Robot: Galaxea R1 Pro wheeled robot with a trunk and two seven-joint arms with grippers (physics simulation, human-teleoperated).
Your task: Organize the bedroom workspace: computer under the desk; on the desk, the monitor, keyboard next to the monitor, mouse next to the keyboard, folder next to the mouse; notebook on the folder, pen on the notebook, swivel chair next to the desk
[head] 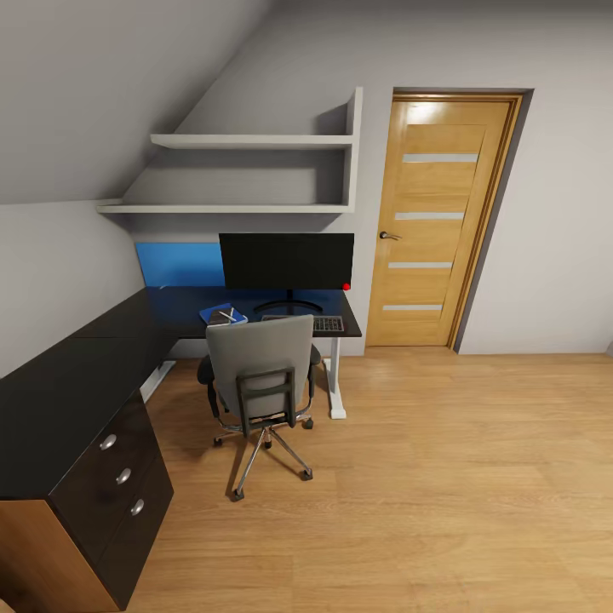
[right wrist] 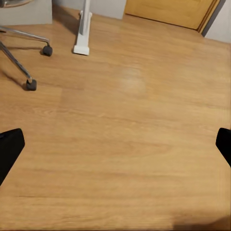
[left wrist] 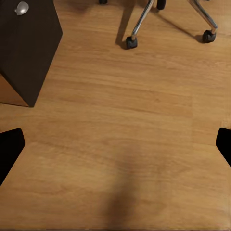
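The black-topped desk (head: 68, 383) runs in an L along the left wall and under the shelves. On its far part stands the monitor (head: 286, 260), with the keyboard (head: 329, 323) in front of it, partly behind the chair back. The blue folder (head: 223, 314) lies on the desk left of the keyboard, with a grey notebook (head: 227, 317) and a white pen (head: 226, 312) on it. The grey swivel chair (head: 260, 366) is pushed up to the desk. The mouse is out of view; the computer is under the desk, behind the chair. My left gripper (left wrist: 115, 149) and right gripper (right wrist: 115, 149) hang open over bare floor.
Dark drawers with silver knobs (head: 123, 475) end the desk's near part; their corner (left wrist: 29, 43) is close to my left gripper. The chair's casters (left wrist: 131, 42) and the desk's white leg (right wrist: 83, 29) stand ahead. An oak door (head: 443, 221) is at the back right.
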